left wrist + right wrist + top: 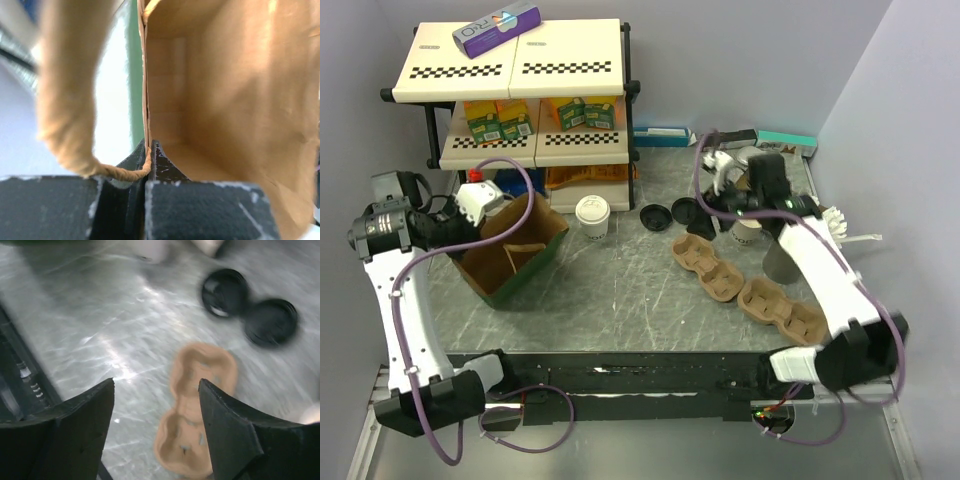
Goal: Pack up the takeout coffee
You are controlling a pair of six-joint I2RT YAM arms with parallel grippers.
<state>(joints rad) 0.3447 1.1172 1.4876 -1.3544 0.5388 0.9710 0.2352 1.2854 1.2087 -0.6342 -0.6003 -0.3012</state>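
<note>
A lidded white coffee cup stands on the table beside the brown paper bag, a second cup well to its right. My left hand is clenched on the bag's rim; my right hand hangs released above a pulp tray

Grey marbled table.
- Brown paper bag stands open, left of centre, green on its outer face.
- Left gripper sits at the bag's far-left rim.
- White cup is upright, just right of the bag and apart from it.
- Two black lids lie flat, side by side, right of that cup.
- First pulp tray lies centre-right. Second pulp tray lies nearer the arm bases, their ends close.
- Right gripper hangs over the first tray's far end, beside the lids.
- Second cup is partly hidden under the right arm.
- Grey tumbler stands beside it.
- Shelf rack stands back left.
</note>
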